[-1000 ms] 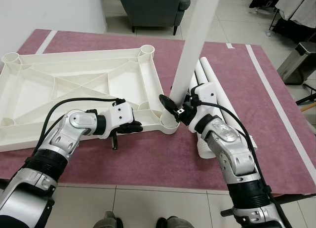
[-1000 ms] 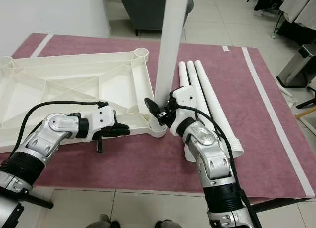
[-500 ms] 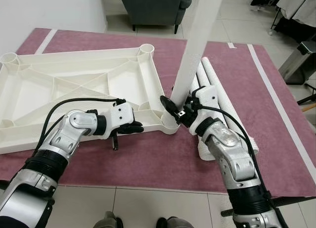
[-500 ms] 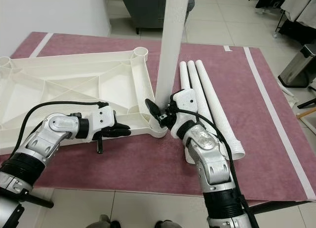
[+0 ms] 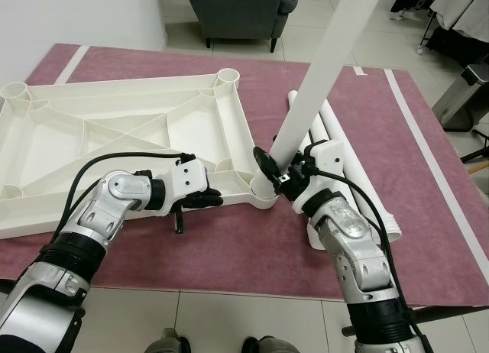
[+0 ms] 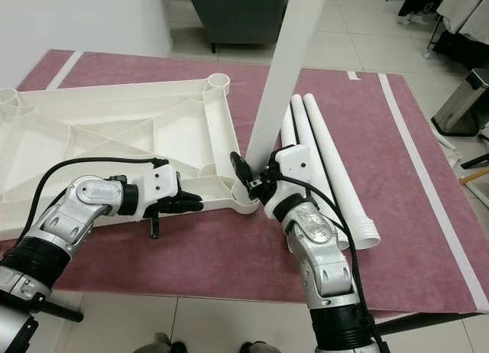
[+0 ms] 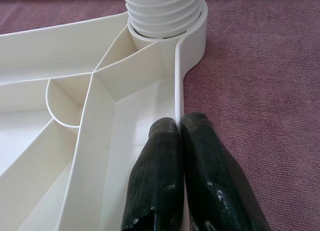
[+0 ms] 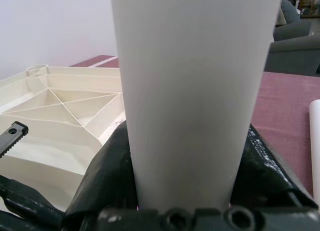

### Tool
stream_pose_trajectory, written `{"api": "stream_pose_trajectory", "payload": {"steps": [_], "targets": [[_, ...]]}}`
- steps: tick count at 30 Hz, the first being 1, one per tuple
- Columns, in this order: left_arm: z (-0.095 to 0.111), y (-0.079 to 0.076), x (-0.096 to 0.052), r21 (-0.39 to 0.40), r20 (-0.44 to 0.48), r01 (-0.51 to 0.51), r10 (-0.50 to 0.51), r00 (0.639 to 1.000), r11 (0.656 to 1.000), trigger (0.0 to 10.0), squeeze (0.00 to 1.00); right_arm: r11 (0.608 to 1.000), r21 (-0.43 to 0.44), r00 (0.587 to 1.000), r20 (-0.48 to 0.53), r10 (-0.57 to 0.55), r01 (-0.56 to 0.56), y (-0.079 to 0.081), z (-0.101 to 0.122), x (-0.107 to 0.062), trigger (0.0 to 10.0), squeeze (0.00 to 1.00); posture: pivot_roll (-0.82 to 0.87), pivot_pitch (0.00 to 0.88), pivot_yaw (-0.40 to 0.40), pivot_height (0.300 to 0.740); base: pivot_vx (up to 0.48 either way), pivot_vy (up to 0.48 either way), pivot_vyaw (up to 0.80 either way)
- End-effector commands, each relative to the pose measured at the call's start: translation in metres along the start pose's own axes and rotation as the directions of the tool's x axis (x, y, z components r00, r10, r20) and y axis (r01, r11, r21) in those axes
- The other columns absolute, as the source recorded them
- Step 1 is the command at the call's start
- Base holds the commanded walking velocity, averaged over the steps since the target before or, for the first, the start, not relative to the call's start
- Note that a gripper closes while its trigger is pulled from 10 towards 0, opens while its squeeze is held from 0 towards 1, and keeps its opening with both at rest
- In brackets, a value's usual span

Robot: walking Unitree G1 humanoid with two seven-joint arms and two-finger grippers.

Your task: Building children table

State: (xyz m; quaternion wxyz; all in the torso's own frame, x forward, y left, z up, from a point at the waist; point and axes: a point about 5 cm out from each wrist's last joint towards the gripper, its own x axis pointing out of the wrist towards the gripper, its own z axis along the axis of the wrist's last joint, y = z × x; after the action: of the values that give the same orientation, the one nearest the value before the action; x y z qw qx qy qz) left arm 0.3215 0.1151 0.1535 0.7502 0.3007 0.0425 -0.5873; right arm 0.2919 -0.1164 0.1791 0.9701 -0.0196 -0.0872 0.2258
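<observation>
Clamped on the white leg point(image 5: 306, 116), the right gripper point(image 5: 276, 172) tilts it over the near corner socket point(image 5: 263, 192) of the upturned tabletop point(image 5: 114, 131), threaded end not yet seated. Left gripper point(image 7: 182, 161), fingers pressed together on the rim, steadies the tabletop. Spare legs point(image 6: 336, 177) lie beside it on the rug point(image 5: 229, 246).

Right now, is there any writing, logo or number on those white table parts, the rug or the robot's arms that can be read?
None can be read: the white tabletop, the table leg in the right gripper, the spare legs and the rug show no legible text.
</observation>
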Motion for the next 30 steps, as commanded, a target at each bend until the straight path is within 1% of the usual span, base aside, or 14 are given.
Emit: {"api": "stream_pose_trajectory", "payload": {"steps": [1, 2, 5, 7, 9, 10, 12, 17, 18, 19, 22, 26, 27, 30], "targets": [[-0.009, -0.009, 0.004, -0.044, -0.016, 0.007, -0.008, 1.000, 0.999, 10.0, 0.00, 0.993, -0.028, 0.970, -0.211, -0.121, 0.118, -0.003, -0.043, -0.011, 10.0, 0.00, 0.04, 0.131, 0.006, 0.740, 0.000, 0.000, 0.00], [-0.009, -0.009, 0.004, -0.044, -0.016, 0.007, -0.008, 1.000, 0.999, 10.0, 0.00, 0.993, -0.028, 0.970, -0.211, -0.121, 0.118, -0.003, -0.043, -0.011, 10.0, 0.00, 0.04, 0.131, 0.006, 0.740, 0.000, 0.000, 0.00], [-0.009, -0.008, 0.003, -0.044, -0.017, 0.003, -0.004, 1.000, 0.999, 10.0, 0.00, 0.975, -0.038, 0.949, -0.225, -0.222, 0.219, -0.004, -0.047, -0.014, 10.0, 0.00, 0.04, 0.133, 0.005, 0.740, 0.000, 0.000, 0.00], [-0.009, -0.008, 0.003, -0.044, -0.017, 0.003, -0.004, 1.000, 0.999, 10.0, 0.00, 0.975, -0.038, 0.949, -0.225, -0.222, 0.219, -0.004, -0.047, -0.014, 10.0, 0.00, 0.04, 0.133, 0.005, 0.740, 0.000, 0.000, 0.00], [-0.009, -0.009, 0.003, -0.045, -0.017, 0.004, -0.005, 1.000, 0.999, 10.0, 0.00, 0.947, -0.013, 0.920, -0.234, -0.314, 0.320, -0.005, -0.052, -0.019, 10.0, 0.00, 0.04, 0.137, 0.008, 0.740, 0.000, 0.000, 0.00], [-0.009, -0.009, 0.003, -0.045, -0.017, 0.004, -0.005, 1.000, 0.999, 10.0, 0.00, 0.947, -0.013, 0.920, -0.234, -0.314, 0.320, -0.005, -0.052, -0.019, 10.0, 0.00, 0.04, 0.137, 0.008, 0.740, 0.000, 0.000, 0.00], [-0.009, -0.009, 0.003, -0.045, -0.017, 0.007, -0.007, 1.000, 0.999, 10.0, 0.00, 0.914, -0.010, 0.878, -0.271, -0.393, 0.406, -0.007, -0.059, -0.025, 10.0, 0.00, 0.04, 0.138, 0.009, 0.740, 0.000, 0.000, 0.00], [-0.009, -0.009, 0.003, -0.045, -0.017, 0.007, -0.008, 1.000, 0.999, 10.0, 0.00, 0.903, -0.012, 0.864, -0.287, -0.414, 0.429, -0.007, -0.062, -0.027, 10.0, 0.00, 0.04, 0.138, 0.009, 0.740, 0.000, 0.000, 0.00], [-0.009, -0.009, 0.003, -0.044, -0.018, 0.008, -0.009, 1.000, 0.999, 10.0, 0.00, 0.886, -0.024, 0.839, -0.312, -0.447, 0.463, -0.008, -0.066, -0.029, 10.0, 0.00, 0.04, 0.137, 0.011, 0.740, 0.000, 0.000, 0.00], [-0.009, -0.009, 0.003, -0.044, -0.018, 0.008, -0.009, 1.000, 0.999, 10.0, 0.00, 0.886, -0.024, 0.839, -0.312, -0.447, 0.463, -0.008, -0.066, -0.029, 10.0, 0.00, 0.04, 0.137, 0.011, 0.740, 0.000, 0.000, 0.00], [-0.009, -0.008, 0.003, -0.044, -0.020, 0.006, -0.007, 1.000, 0.999, 10.0, 0.00, 0.858, -0.107, 0.785, -0.358, -0.505, 0.503, -0.008, -0.071, -0.031, 10.0, 0.00, 0.04, 0.139, 0.009, 0.740, 0.000, 0.000, 0.00], [-0.010, -0.008, 0.003, -0.044, -0.021, 0.006, -0.007, 1.000, 0.999, 10.0, 0.00, 0.857, -0.115, 0.784, -0.357, -0.508, 0.503, -0.007, -0.071, -0.031, 10.0, 0.00, 0.04, 0.138, 0.008, 0.740, 0.000, 0.000, 0.00], [-0.010, -0.008, 0.002, -0.045, -0.021, 0.004, -0.005, 1.000, 0.999, 10.0, 0.00, 0.856, -0.172, 0.785, -0.344, -0.516, 0.487, -0.005, -0.069, -0.028, 10.0, 0.00, 0.04, 0.138, 0.005, 0.740, 0.000, 0.000, 0.00], [-0.010, -0.009, 0.002, -0.045, -0.022, 0.004, -0.005, 1.000, 0.999, 10.0, 0.00, 0.855, -0.186, 0.785, -0.339, -0.518, 0.484, -0.005, -0.068, -0.028, 10.0, 0.00, 0.04, 0.138, 0.005, 0.740, 0.000, 0.000, 0.00]]}}
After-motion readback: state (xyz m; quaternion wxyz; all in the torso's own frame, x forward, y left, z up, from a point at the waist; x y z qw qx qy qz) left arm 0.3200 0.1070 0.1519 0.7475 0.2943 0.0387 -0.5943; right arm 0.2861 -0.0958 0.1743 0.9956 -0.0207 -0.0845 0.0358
